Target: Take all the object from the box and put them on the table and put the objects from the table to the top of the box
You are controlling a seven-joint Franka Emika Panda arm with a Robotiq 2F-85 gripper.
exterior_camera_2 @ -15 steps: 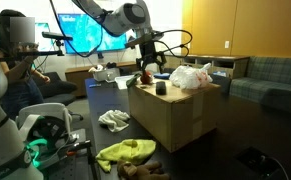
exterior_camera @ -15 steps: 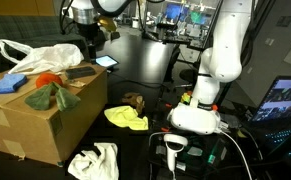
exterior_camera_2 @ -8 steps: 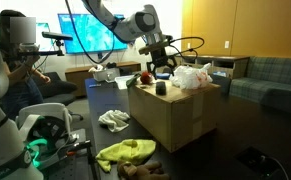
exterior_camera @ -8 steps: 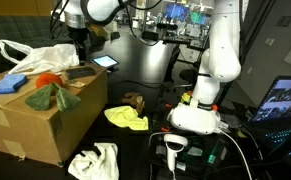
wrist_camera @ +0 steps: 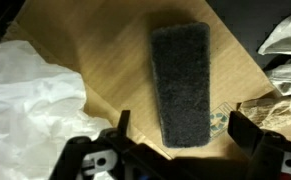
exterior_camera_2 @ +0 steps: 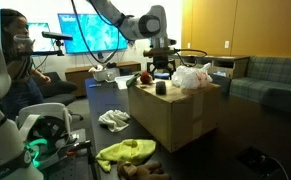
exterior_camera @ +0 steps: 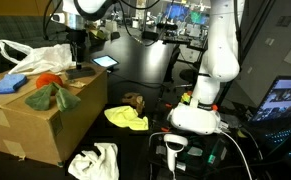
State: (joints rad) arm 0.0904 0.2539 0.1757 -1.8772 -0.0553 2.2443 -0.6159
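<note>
Dark surface (exterior_camera: pixel 150 75) carries the box (exterior_camera: pixel 35 120) in an exterior view, with screens glowing in the room behind. The fingers (exterior_camera: pixel 78 64) hang spread apart and empty over the far end of the box top. Directly beneath them lies the dark slab (exterior_camera: pixel 80 73). Just beside them is the white plastic bag (exterior_camera: pixel 35 55). Farther from them on the same top are the green-and-orange cloth (exterior_camera: pixel 53 94) and the blue block (exterior_camera: pixel 7 86). Well below them on the surface are the brown toy (exterior_camera: pixel 135 100), the yellow cloth (exterior_camera: pixel 125 118) and a white cloth (exterior_camera: pixel 95 160).

From the opposite side, in an exterior view, the fingers (exterior_camera_2: pixel 161 76) point down at the box (exterior_camera_2: pixel 175 118), with the bag (exterior_camera_2: pixel 190 76) right beside them. The yellow cloth (exterior_camera_2: pixel 125 152) lies far below, near the camera.

At the wrist, the 2 fingers stand wide, gripping nothing. The slab (wrist_camera: pixel 180 85) lies flat on the cardboard, in the gap between them. The bag (wrist_camera: pixel 30 100) crumples outside 1 finger.
</note>
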